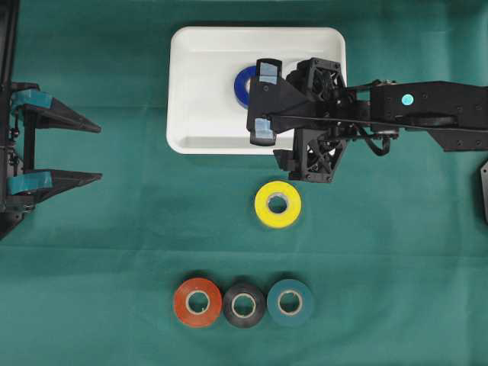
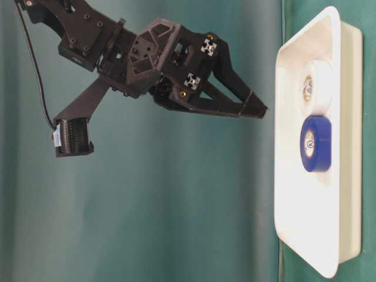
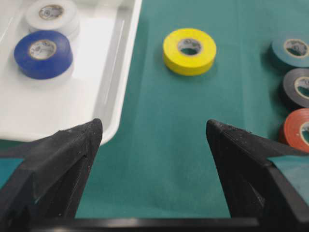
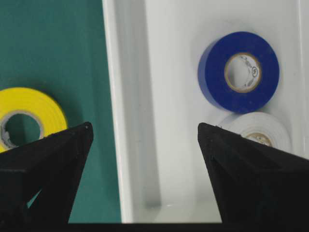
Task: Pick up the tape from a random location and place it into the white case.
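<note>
On the green tabletop (image 1: pixel 91 252) seen from overhead, the white case (image 1: pixel 198 99) sits toward the far edge with a blue tape (image 1: pixel 242 85) lying flat inside it, partly under the right gripper (image 1: pixel 264 105), whose fingers are spread wide and grip nothing. The left gripper (image 1: pixel 93 152) waits at the left edge, likewise spread and empty. A yellow tape (image 1: pixel 277 204) lies just off the case's near rim; a red tape (image 1: pixel 197 302), a black tape (image 1: pixel 244 306) and a teal tape (image 1: pixel 290 303) form a touching row near the front edge. In the table-level view, the right gripper hangs above the case, where a white tape (image 2: pixel 316 88) lies beside the blue one. The left wrist view shows its own fingers (image 3: pixel 72 150) parted over bare cloth. The right wrist view shows its fingers (image 4: pixel 63 150) straddling the case's rim.
</note>
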